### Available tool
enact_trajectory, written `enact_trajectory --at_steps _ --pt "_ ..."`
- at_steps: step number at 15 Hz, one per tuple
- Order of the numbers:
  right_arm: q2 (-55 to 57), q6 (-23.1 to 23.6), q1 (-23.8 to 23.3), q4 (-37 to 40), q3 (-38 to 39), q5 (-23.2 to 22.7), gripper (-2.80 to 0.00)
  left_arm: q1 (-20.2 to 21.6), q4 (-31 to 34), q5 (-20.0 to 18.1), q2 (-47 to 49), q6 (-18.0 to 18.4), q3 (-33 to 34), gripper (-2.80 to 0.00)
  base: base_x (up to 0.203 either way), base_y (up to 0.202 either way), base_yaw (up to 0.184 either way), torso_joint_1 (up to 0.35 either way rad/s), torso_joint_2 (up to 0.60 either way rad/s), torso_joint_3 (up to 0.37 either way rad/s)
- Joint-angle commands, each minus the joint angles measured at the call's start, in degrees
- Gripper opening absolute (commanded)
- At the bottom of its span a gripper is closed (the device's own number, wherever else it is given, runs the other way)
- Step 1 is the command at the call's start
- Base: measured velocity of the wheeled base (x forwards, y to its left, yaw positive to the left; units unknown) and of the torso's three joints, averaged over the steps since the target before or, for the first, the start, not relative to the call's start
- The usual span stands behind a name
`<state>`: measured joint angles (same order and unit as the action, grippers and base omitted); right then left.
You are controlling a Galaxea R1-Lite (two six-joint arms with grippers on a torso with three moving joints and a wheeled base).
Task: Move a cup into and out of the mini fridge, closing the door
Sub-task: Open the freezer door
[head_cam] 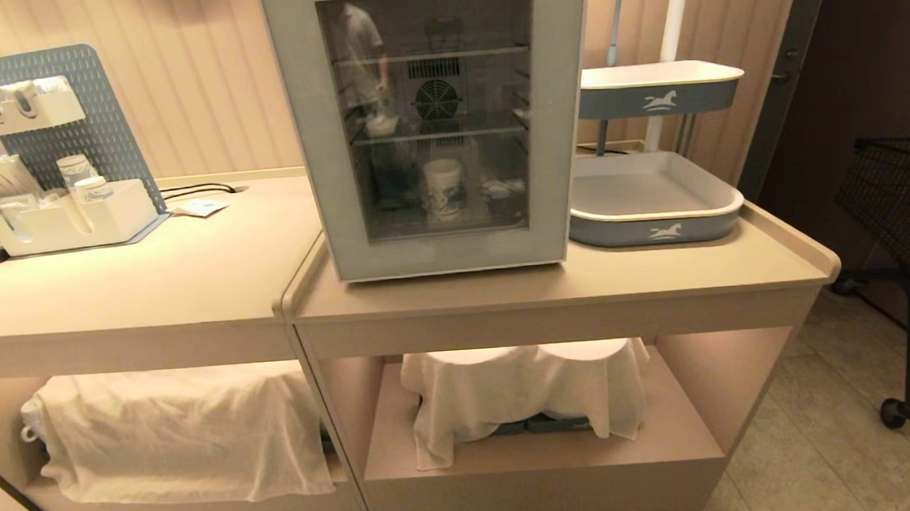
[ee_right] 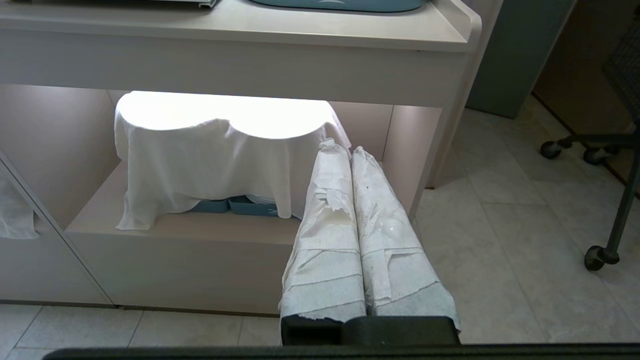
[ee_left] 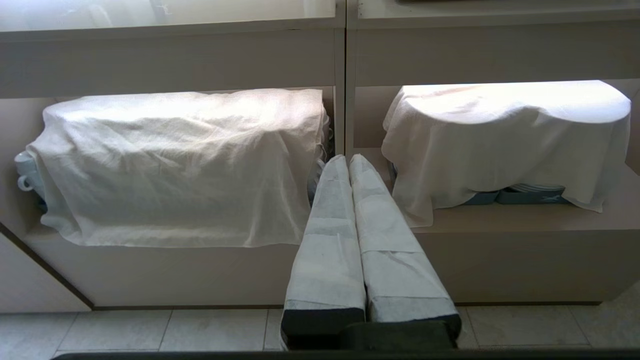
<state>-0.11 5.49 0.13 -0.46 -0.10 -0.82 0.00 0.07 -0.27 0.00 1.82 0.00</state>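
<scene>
One tapered paper cup (head_cam: pixel 444 189), white with blue print, stood on the floor of the boxy mini fridge (head_cam: pixel 433 122) behind the door (head_cam: pixel 313 130), a matte pale frame around tinted glass, which was closed. The fridge sat on a smooth beige worktop (head_cam: pixel 551 281) beside a rounded tray (head_cam: pixel 653 200).

From the left wrist, the left gripper (ee_left: pixel 348 159) had paper-wrapped jaws pressed together before a draped white cloth (ee_left: pixel 175 165).

From the right wrist, the right gripper (ee_right: pixel 345 147) likewise had its jaws together, above pale floor tiles (ee_right: pixel 500 240).

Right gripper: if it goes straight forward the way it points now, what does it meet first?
Probably the front edge of the worktop: the shut right gripper points nearly level, above the cloth. Height is unclear, so it might pass just over the edge.
</scene>
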Motion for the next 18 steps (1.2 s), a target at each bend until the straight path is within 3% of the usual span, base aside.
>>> enact_trajectory --at_steps 1,7,10,18 --pt "0.11 -0.17 0.04 -0.06 0.01 -0.02 -2.8 0.0 0.28 -0.17 -0.07 0.75 -0.07 -2.8 0.0 0.0 0.0 0.0 0.0 0.0" --pt "0.05 -0.83 -0.05 0.29 0.01 0.2 -2.8 0.0 0.02 0.17 -0.09 -0.42 0.0 -2.8 0.0 0.0 0.0 0.0 0.0 0.0" --pt "0.02 -0.83 -0.05 0.29 0.01 0.2 -2.8 0.0 0.46 -0.68 -0.09 5.46 0.0 -2.8 0.0 0.0 0.0 0.0 0.0 0.0" --pt "0.02 -0.83 -0.05 0.29 0.01 0.2 -2.8 0.0 0.63 -0.52 -0.09 3.2 0.0 -2.8 0.0 0.0 0.0 0.0 0.0 0.0"
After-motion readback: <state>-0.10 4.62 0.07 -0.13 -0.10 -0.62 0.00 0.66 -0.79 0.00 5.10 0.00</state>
